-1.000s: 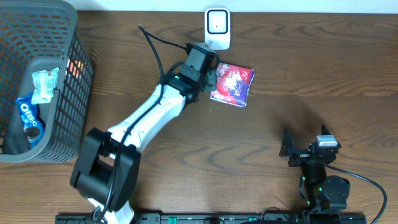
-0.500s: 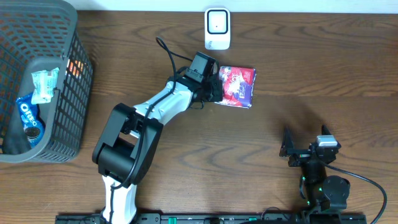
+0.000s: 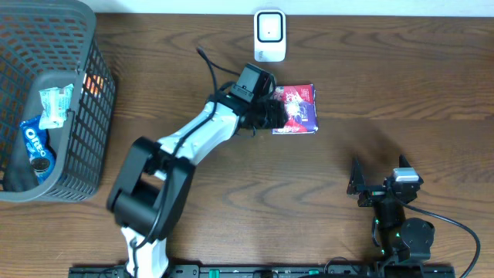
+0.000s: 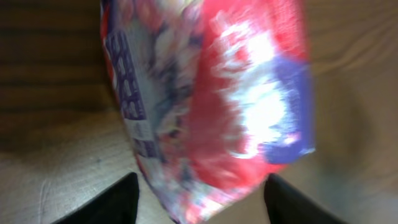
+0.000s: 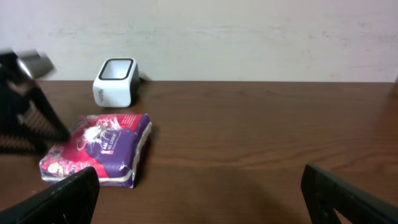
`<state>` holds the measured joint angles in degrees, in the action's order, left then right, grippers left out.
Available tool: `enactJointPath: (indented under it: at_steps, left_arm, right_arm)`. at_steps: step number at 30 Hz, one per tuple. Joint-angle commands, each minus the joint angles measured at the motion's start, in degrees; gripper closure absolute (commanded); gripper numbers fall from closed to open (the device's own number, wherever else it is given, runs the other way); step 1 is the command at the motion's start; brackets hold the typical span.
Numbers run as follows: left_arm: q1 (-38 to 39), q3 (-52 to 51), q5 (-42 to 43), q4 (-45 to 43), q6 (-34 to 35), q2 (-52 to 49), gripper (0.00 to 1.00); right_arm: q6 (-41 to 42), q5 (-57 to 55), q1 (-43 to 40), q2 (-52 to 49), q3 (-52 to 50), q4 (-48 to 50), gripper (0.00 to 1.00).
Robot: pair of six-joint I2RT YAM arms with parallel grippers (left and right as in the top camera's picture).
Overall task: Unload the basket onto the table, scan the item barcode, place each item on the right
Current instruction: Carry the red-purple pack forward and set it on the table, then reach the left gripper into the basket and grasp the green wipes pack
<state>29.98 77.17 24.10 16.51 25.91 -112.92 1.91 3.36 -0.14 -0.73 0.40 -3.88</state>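
The item, a red and purple packet (image 3: pixel 299 108), lies flat on the wooden table just below and right of the white barcode scanner (image 3: pixel 270 35). My left gripper (image 3: pixel 272 114) is at the packet's left edge. In the left wrist view the blurred packet (image 4: pixel 211 93) fills the frame, and its lower corner sits between the two black fingers (image 4: pixel 112 202) with a gap on each side, so the left gripper (image 4: pixel 199 196) is open. The right gripper (image 3: pixel 378 168) rests open and empty at the front right. Its wrist view shows the packet (image 5: pixel 96 149) and scanner (image 5: pixel 115 81) far ahead.
A dark mesh basket (image 3: pixel 96 85) stands at the left edge, with an Oreo pack (image 3: pixel 35 143) and other snacks inside. The left arm's cable loops over the table beside the scanner.
The left gripper's fingers have spread and let go of the packet. The packet has turned a little and now lies squarer to the table edge. The right arm has not moved.
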Motion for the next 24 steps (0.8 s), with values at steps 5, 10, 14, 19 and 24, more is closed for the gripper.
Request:
enactJointPath:
  at_steps: [5, 10, 14, 19, 24]
  left_arm:
    - [-5.5, 1.2, -2.8, 1.0, -1.5, 15.6, 0.32]
    - [-15.1, 1.2, -4.5, 3.1, -7.9, 28.0, 0.32]
    - [-24.7, 1.2, -16.4, 5.5, -9.0, 35.3, 0.32]
    - [-39.7, 1.2, -33.4, 8.2, -8.9, 38.5, 0.30]
    - [-51.8, 1.2, -34.9, 10.2, -4.3, 36.4, 0.29]
  right_arm:
    - [-0.3, 0.0, 0.5, 0.2, -0.1, -0.2, 0.01]
    - [-0.3, 0.0, 0.5, 0.2, -0.1, -0.2, 0.01]
    - [-0.3, 0.0, 0.5, 0.2, -0.1, -0.2, 0.01]
    - [-0.3, 0.0, 0.5, 0.2, -0.1, -0.2, 0.01]
    - [-0.3, 0.0, 0.5, 0.2, -0.1, -0.2, 0.01]
